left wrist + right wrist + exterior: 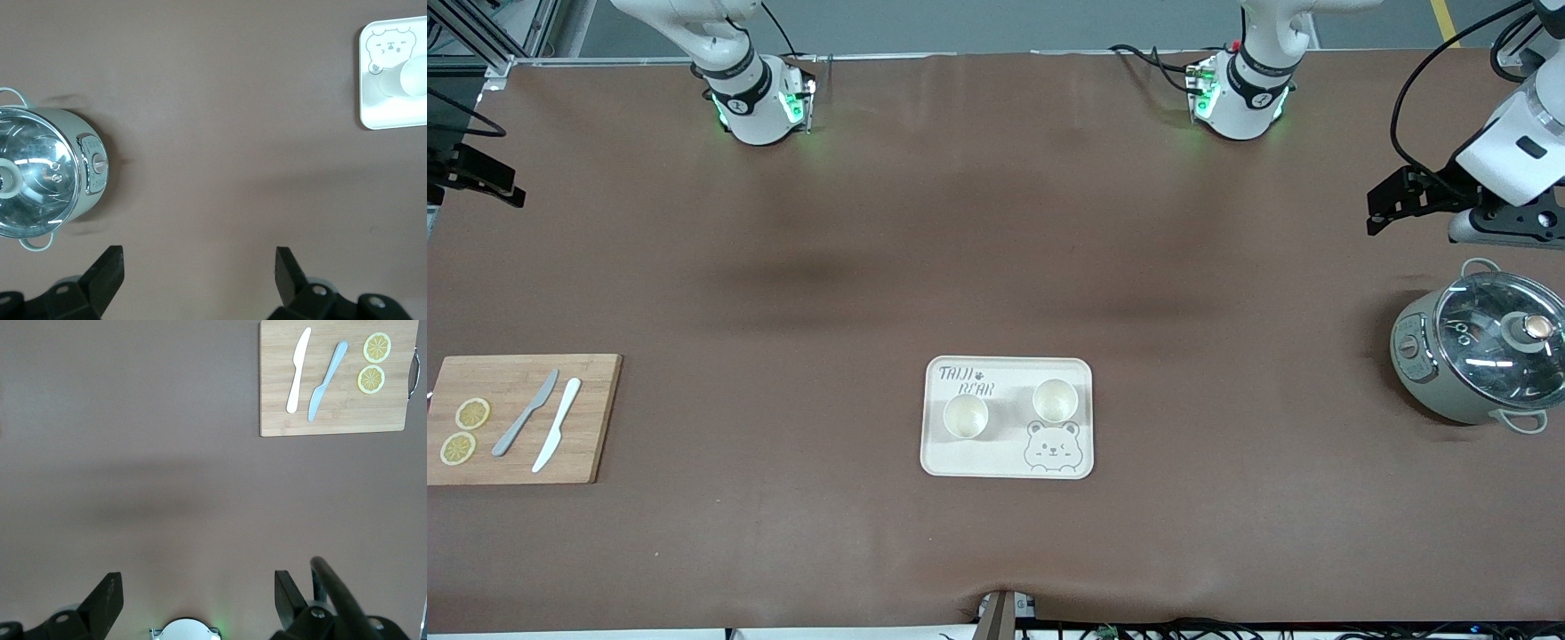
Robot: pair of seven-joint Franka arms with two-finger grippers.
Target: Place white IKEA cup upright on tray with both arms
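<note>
Brown cloth covers the whole table (996, 267), and the tray (1007, 462) lies in its middle, toward the front camera. Two white cups (966, 416) stand upright on it, mouths up, well apart from each other, so the placing looks done. Both arms wait, drawn back. The left gripper (198, 267) hangs wide and empty over bare cloth beside the pot (1480, 351) at its end of the table. The right gripper (198, 590), likewise wide and empty, hangs near its own base, with the cutting board (333, 380) well apart from it.
</note>
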